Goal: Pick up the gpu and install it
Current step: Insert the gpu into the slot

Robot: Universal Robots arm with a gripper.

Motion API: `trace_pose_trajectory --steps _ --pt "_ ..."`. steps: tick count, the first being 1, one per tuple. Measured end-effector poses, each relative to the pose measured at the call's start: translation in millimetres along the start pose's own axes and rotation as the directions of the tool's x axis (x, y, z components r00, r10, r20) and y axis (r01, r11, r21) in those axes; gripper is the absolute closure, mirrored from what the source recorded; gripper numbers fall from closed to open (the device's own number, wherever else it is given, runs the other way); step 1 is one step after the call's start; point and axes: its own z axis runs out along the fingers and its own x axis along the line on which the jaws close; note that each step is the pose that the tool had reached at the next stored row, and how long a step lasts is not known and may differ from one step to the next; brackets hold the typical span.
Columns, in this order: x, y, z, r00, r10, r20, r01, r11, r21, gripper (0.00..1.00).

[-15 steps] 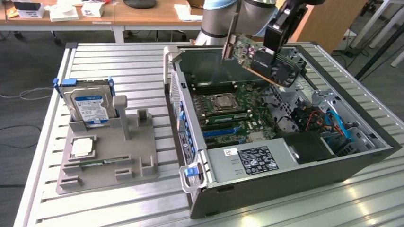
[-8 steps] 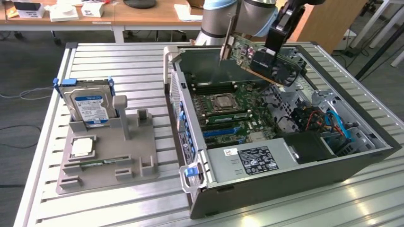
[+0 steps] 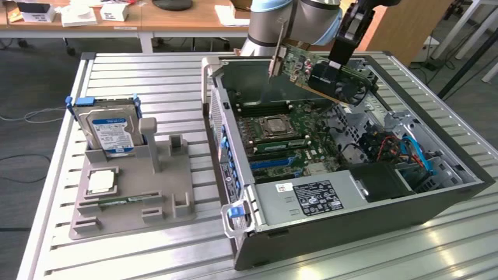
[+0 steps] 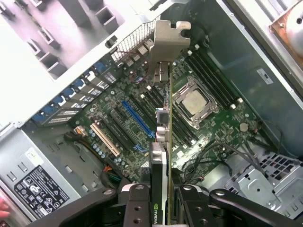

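Fingers (image 4: 137,201) half-spread, tight on gpu (image 3: 300,64) edge, card tilted above open case (image 3: 350,216), clear of its walls.

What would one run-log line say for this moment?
jaws: clamped on gpu | position: tilted above motherboard in open computer case | seated: no

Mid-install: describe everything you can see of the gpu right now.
The gpu is a green board with a black fan shroud on one face and a silvery metal bracket along one end. It hangs tilted above the open case, over the motherboard, clamped by the jaws. Nothing else touches it.
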Motion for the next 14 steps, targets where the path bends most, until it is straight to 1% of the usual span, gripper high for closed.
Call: trace_pose_trajectory --steps 3,7,14 --pt "0.0 0.0 0.0 0.9995 -0.033 -0.0015 0.033 0.9995 -0.0007 0.73" --pt "0.0 0.0 0.0 0.9972 -0.074 -0.0033 0.074 0.9972 -0.0017 0.73" --pt "0.0 0.0 0.0 0.9898 -0.142 -0.0060 0.142 0.9898 -0.0035 0.73"
